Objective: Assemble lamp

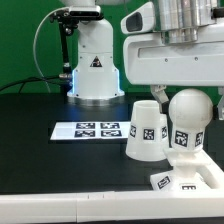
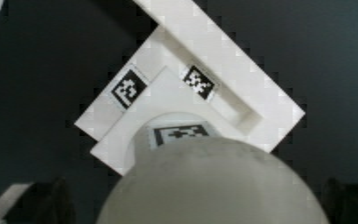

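The white bulb (image 1: 190,128) stands upright on the flat squarish base (image 1: 196,181) at the exterior view's front right, tags on its neck. My gripper (image 1: 188,98) hangs over it from above, with a dark fingertip on either side of the round head. In the wrist view the bulb head (image 2: 211,185) fills the space between my fingers (image 2: 30,203), with a dark gap showing on each side, so the gripper (image 2: 190,205) is open around it. The base (image 2: 211,100) lies below with its tags showing. The tapered shade (image 1: 145,130) stands on the table just beside the bulb, on the exterior view's left.
The marker board (image 1: 95,130) lies flat on the black table to the left of the shade in the exterior view. The white robot pedestal (image 1: 95,65) with a triangle mark stands at the back. The table's front edge runs close below the base.
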`<act>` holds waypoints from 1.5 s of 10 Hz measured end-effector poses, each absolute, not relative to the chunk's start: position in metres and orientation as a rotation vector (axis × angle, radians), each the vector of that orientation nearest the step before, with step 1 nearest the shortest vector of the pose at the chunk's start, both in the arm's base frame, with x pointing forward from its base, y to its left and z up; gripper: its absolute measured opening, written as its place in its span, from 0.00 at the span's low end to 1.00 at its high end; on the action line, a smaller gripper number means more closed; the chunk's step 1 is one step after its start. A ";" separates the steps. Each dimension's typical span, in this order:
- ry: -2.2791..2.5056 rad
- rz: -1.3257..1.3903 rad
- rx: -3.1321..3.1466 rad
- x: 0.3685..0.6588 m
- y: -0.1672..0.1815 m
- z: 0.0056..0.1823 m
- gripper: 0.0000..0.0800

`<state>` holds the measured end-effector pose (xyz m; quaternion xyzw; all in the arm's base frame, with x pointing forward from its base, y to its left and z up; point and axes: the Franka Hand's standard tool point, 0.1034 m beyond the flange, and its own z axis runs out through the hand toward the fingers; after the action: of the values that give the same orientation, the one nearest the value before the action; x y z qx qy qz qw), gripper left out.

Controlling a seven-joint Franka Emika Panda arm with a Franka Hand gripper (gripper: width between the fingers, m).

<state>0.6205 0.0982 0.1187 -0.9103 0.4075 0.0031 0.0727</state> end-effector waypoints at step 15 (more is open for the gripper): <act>1.664 -0.032 -2.434 0.624 0.103 0.117 0.72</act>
<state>0.6244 0.1026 0.1172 -0.8217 0.5616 -0.0108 0.0962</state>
